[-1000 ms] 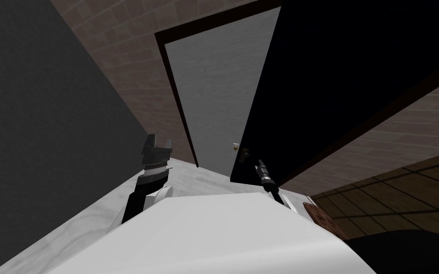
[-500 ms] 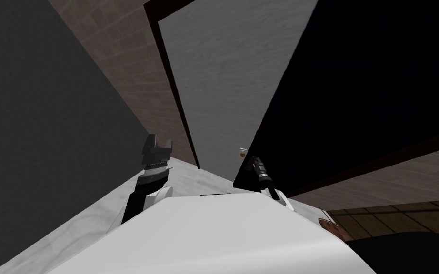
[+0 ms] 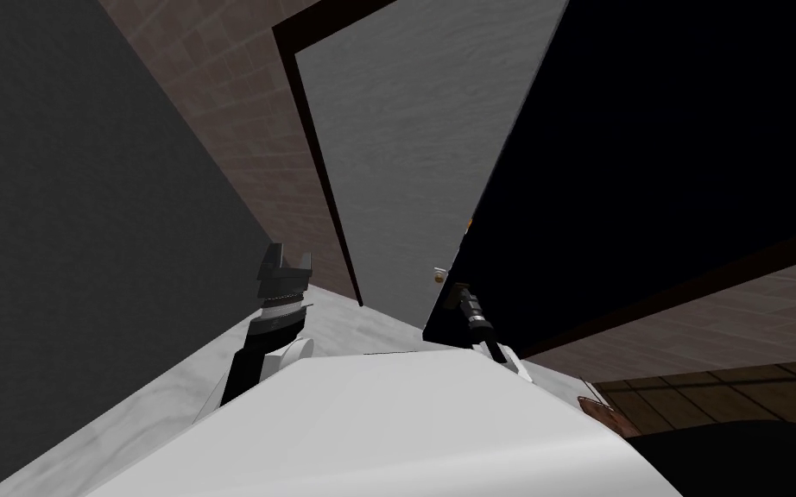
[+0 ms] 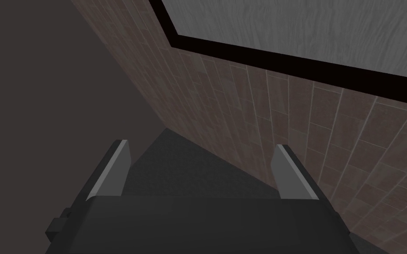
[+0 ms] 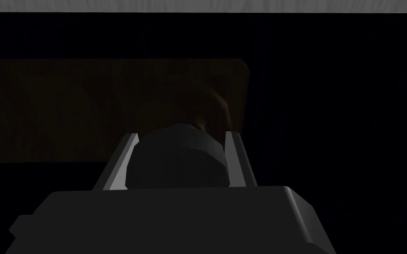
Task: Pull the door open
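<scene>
Grey door [image 3: 413, 147] stands shut. Its free edge slants down to the floor [image 3: 344, 315] just in front of me. Right of that edge is a big black area [image 3: 647, 129]. The door's other edge sits in a dark frame [image 3: 323, 173], & next to the frame is a brown brick wall [image 3: 241, 129]. A dark wall [image 3: 85, 216] shuts in the left side, so the room there is a thin wedge that gets tighter toward the corner.

R claw [image 3: 454, 290] is low down at the door's free edge, on the black side of it. In the R wrist view its two fingers [image 5: 121, 165] press the sides of a round dark knob [image 5: 176, 163], so it is closed tight on the knob. Behind the knob is a dim brown plate [image 5: 88, 110], w/ a grey strip of door past it. In the head view a small pale knob [image 5: 223, 140] shows on the door's face just beside the claw. Can't tell if it is the same one.

L claw [image 3: 291, 252] hangs over the floor near the corner of the 2 walls, well apart from the door. Its fingers [image 4: 112, 169] stand wide apart & hold nothing.

The floor is pale w/ grey swirls. Off to the right it meets a brown wall [image 3: 733, 380].
</scene>
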Tool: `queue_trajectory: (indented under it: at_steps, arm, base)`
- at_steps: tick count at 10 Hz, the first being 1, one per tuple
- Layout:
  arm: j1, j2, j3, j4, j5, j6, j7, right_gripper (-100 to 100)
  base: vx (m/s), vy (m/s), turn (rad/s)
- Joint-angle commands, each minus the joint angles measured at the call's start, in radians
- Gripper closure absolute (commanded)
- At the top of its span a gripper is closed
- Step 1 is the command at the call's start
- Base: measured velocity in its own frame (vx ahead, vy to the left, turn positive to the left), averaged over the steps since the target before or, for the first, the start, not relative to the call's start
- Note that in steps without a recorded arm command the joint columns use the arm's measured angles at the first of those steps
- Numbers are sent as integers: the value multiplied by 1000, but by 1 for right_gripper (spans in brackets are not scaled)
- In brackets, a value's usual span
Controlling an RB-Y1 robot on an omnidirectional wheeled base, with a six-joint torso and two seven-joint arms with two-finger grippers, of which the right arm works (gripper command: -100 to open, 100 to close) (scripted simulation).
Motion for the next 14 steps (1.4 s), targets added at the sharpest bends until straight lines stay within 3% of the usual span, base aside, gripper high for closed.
queue_trajectory:
  at_steps: [1,2,5,7,10,11,12,14]
  arm:
    - [1,-3,-6,-1,-1,0,-1,100]
    - [24,-10,-7,2,0,-3,-8,100]
    - [48,-25,0,-6,3,-14,-23,100]
    - [70,-41,19,-21,9,-31,-44,100]
    - [106,-74,76,-63,24,-74,-91,100]
    - [108,-71,62,-56,20,-63,-81,100]
    - [126,-85,72,-59,25,-91,-100,100]
    - [144,-102,78,-61,29,-120,-118,100]
  base:
    - [0,0,0]
    - [-126,-64,-19]
    - [-212,-53,20]
    - [-215,-33,85]
    - [-214,-108,205]
    - [-85,-46,45]
    - [-143,-25,127]
    - [-223,-68,165]
